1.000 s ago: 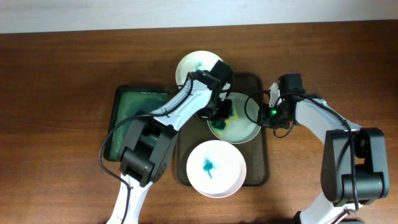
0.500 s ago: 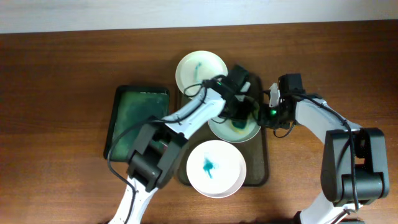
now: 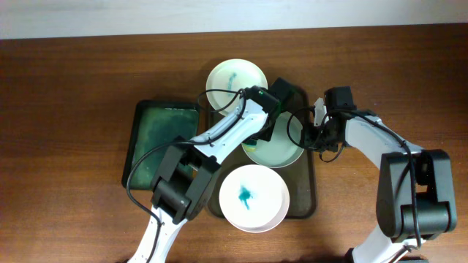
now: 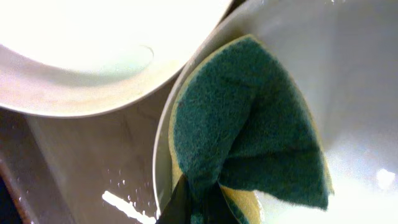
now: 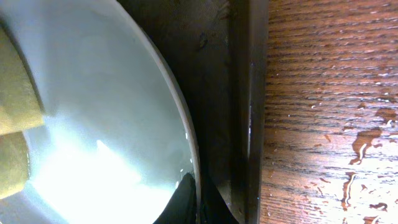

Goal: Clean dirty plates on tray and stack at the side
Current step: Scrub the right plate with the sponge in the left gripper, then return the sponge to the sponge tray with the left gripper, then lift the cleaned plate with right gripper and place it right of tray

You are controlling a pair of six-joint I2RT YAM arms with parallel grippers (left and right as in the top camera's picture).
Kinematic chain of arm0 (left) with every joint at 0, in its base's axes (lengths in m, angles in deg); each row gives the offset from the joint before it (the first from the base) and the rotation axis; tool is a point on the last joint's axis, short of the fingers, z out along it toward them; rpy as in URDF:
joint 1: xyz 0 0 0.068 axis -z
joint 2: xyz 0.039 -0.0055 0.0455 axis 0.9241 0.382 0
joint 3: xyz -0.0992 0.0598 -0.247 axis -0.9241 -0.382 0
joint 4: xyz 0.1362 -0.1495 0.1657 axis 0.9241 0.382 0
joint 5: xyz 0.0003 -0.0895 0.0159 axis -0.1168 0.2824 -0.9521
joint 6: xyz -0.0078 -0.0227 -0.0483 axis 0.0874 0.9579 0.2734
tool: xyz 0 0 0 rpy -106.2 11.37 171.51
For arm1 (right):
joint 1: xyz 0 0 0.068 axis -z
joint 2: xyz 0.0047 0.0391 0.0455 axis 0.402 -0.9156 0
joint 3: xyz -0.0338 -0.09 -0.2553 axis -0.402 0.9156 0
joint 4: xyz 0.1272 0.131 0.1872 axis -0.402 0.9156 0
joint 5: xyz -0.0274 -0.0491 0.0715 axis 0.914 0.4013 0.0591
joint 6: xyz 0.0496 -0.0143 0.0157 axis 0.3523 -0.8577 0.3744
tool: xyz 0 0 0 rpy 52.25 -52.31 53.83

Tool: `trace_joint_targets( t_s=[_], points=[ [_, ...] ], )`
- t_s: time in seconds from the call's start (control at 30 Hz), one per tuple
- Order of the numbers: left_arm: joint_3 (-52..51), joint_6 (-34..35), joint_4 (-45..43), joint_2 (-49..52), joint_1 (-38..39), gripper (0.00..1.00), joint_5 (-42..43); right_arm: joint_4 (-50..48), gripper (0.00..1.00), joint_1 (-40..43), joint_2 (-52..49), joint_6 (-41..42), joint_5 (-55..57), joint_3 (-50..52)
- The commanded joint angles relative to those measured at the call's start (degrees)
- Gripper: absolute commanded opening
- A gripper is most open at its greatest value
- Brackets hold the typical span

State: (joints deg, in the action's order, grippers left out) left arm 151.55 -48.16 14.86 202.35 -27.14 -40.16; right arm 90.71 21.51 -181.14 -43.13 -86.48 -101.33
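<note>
Spreading wide around the olive-brown tray [image 3: 305,186], water-spotted wood-grain tabletop [image 3: 73,109] gives open room; a smaller green tray [image 3: 162,139] sits just left of it. Far plate [image 3: 235,82] overhangs the tray's far rim. Teal-smeared near plate [image 3: 254,197] overhangs its near rim. Glossy middle plate [image 3: 284,152] lies between. Left gripper [image 4: 194,202], arm stretched across, pinches a folded green-and-yellow sponge [image 4: 249,124] onto the middle plate. Right gripper [image 5: 202,202] clamps that plate's right rim.
</note>
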Motion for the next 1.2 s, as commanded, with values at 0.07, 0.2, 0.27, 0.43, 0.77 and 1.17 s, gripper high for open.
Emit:
trace_joint_targets(
  t_s=[0.07,0.2,0.27,0.43,0.77,1.17],
  points=[
    [9.99,-2.69,6.86,-6.27,-3.80,0.00,13.88,2.36,0.04,0.33,-1.92,-0.85,3.93,1.16],
    [9.97,-5.03,15.85,-17.07,-11.37,0.00,8.07,2.58,0.04,0.33,-1.92,-1.05,3.96,1.16],
    [9.94,-5.05,21.73,-18.88,-16.24,0.00,-0.13,2.36,0.04,0.33,-1.92,-1.03,3.98,1.16],
    [-5.40,-5.03,17.90,-18.88,-26.21,0.00,0.52,2.12,0.04,0.33,-1.92,-1.03,4.00,1.16],
    [-21.03,-7.45,4.15,-28.26,-34.67,0.53,13.88,1.79,0.04,0.33,-0.81,-3.63,1.57,1.07],
    [-21.05,-7.41,9.51,-44.00,-34.67,1.00,15.39,9.73,0.04,-1.18,30.03,0.92,27.43,0.98]
  ],
)
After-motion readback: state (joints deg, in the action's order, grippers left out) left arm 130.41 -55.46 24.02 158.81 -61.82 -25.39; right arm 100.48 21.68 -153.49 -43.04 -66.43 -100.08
